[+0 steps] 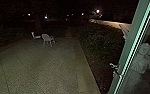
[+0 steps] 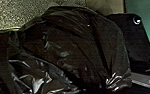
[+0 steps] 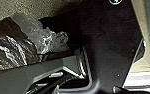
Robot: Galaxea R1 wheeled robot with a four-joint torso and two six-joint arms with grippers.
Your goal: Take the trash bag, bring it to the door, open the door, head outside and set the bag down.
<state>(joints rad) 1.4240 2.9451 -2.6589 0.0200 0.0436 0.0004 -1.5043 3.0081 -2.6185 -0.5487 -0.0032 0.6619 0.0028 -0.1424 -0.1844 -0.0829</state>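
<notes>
Trash bag (image 2: 78, 47), dark and glossy, lies bunched up right in front of the left gripper in the left wrist view, its creased plastic spreading to both sides of the gripper's reach; whether that pincer is apart, together or clamped on the bag, I cannot tell. Speckled paving (image 2: 13, 12) lies beyond the bag, and a green surface (image 2: 142, 7) stands off to one side. In the right wrist view the bag's shiny folds lie off to one side of the right gripper, with paler, see-through plastic (image 3: 31, 27) crumpled against them; that pincer's state I cannot tell either. In the head view, the paving stretches ahead of both grippers, two pale chairs (image 1: 47, 38) (image 1: 36, 37) stand well apart from them, and shrubs (image 1: 98, 42) grow beside the paving. A green frame (image 1: 131, 37) slants at the robot's right, a blurred pale shape (image 1: 141, 60) showing in its glass.
</notes>
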